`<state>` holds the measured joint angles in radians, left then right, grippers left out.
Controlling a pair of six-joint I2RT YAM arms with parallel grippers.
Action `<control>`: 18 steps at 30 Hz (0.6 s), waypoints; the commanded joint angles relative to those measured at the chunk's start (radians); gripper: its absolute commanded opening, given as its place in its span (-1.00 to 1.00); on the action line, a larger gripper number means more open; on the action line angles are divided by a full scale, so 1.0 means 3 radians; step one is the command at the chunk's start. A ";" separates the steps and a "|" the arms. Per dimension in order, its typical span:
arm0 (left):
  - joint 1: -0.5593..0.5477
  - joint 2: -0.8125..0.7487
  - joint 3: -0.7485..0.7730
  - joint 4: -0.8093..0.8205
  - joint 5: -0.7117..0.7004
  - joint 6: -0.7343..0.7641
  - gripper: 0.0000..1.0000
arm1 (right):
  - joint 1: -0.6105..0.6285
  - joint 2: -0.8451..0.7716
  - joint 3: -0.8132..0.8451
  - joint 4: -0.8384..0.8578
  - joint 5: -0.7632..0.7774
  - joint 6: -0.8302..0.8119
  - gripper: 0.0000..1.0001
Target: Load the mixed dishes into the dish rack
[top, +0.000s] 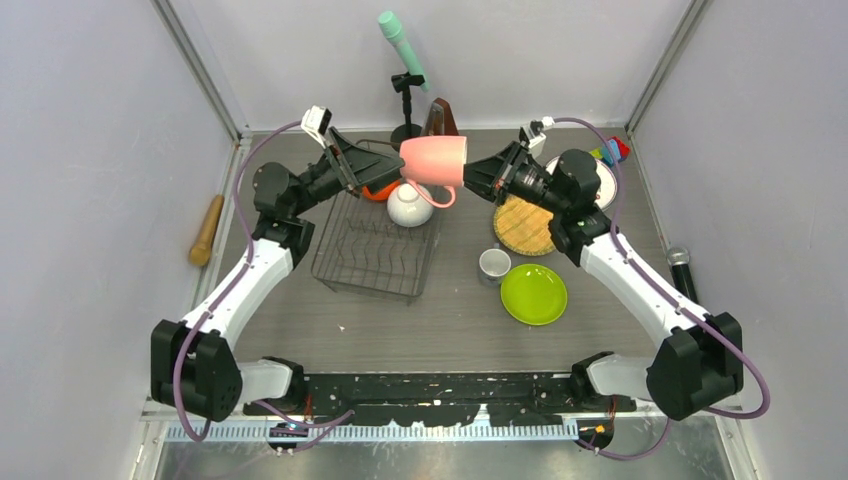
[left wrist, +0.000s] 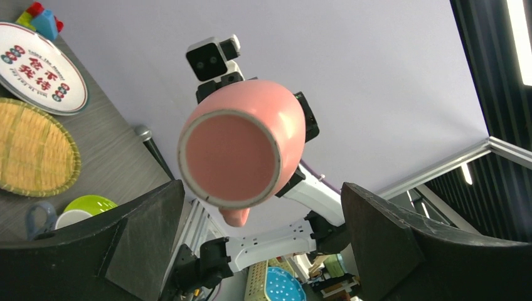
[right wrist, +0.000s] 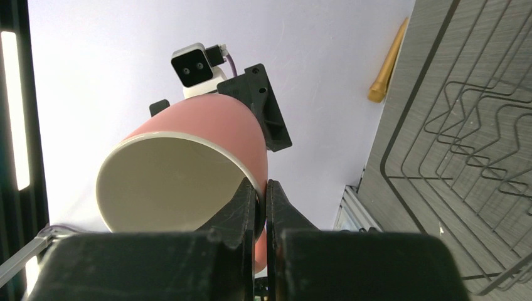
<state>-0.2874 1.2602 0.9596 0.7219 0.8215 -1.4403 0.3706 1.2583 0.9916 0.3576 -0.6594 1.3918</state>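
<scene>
The pink mug (top: 434,160) hangs on its side in the air above the far end of the dish rack (top: 375,245). My right gripper (top: 472,172) is shut on its rim, one finger inside and one outside, as the right wrist view (right wrist: 262,191) shows. My left gripper (top: 378,166) is open wide at the mug's base; in the left wrist view (left wrist: 261,194) the base (left wrist: 229,150) faces it without touching the fingers (left wrist: 147,235). A white bowl (top: 410,205) and an orange bowl (top: 377,190), partly hidden, sit at the rack's far end.
On the table to the right are a tan woven plate (top: 522,225), small white cup (top: 494,265), lime-green plate (top: 533,294) and a white marked plate (left wrist: 37,69). A metronome (top: 440,118), toy blocks (top: 612,152), rolling pin (top: 207,230) and microphone (top: 683,270) lie around the edges.
</scene>
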 commanded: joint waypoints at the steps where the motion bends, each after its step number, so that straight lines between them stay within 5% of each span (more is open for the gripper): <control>1: -0.0054 0.0078 0.0160 0.0190 0.0074 -0.0047 0.99 | 0.0114 0.0003 0.0274 0.0558 -0.0082 0.0146 -0.99; 18: -0.0138 0.0198 0.0277 -0.0087 0.0140 -0.0056 0.87 | 0.0227 0.0090 0.0381 0.0080 -0.0157 -0.0365 -0.99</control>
<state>-0.3168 1.3182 0.9997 0.6979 0.8318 -1.4590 0.4244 1.2869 1.0267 0.3195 -0.6849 1.3270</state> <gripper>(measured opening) 0.933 0.076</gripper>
